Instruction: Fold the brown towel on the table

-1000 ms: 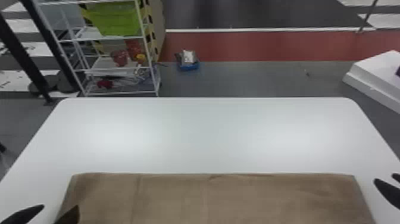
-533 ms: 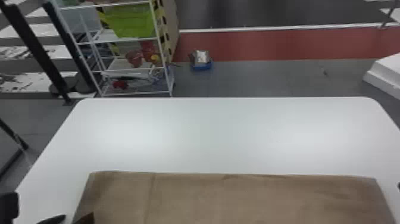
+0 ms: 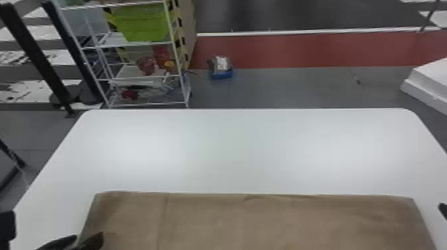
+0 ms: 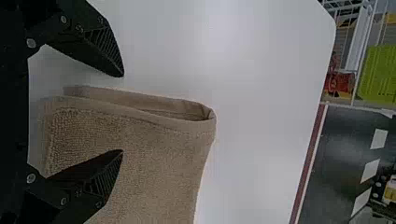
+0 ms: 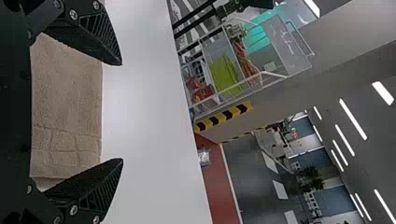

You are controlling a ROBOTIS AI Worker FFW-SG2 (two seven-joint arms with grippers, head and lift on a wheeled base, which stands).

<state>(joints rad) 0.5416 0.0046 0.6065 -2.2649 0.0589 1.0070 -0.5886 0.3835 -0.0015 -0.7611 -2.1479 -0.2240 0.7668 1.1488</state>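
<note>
Lying part-folded at six o'clock on the white table (image 3: 232, 149), the brown towel (image 3: 266, 222) is flanked by the left gripper (image 4: 122, 113) at eight and the right gripper (image 5: 122, 112) at four, both released. Pinching every layer low, then lifting level, should keep edges square. A wire rack (image 3: 129, 74) stands at ten.

Left gripper (image 3: 89, 235) is bottom left in head view, jaws open. Right gripper (image 3: 443, 209) is at right edge, jaws open too.
</note>
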